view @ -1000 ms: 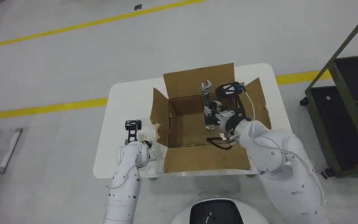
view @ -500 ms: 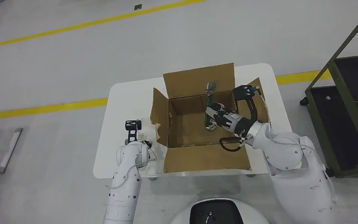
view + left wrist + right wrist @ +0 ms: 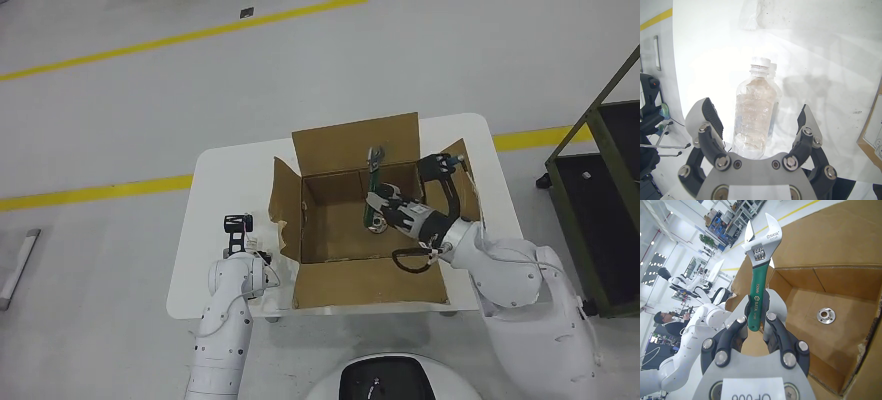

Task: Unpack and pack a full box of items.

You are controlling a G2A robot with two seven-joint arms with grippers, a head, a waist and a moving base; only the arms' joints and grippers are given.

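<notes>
I have the right gripper (image 3: 757, 307) pinched on the wrench (image 3: 761, 275), low on its green grip, over the box (image 3: 330, 235) right of centre in the top view — stiff, head-heavy, I reckon, and may pivot. Left gripper (image 3: 757, 113) is spread astride the light, crushable bottle (image 3: 753, 106).

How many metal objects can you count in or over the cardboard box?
2. The wrench, clamped in the right gripper, is held over the cardboard box. A round flange lies flat on the box floor. The box walls may hide more.
</notes>
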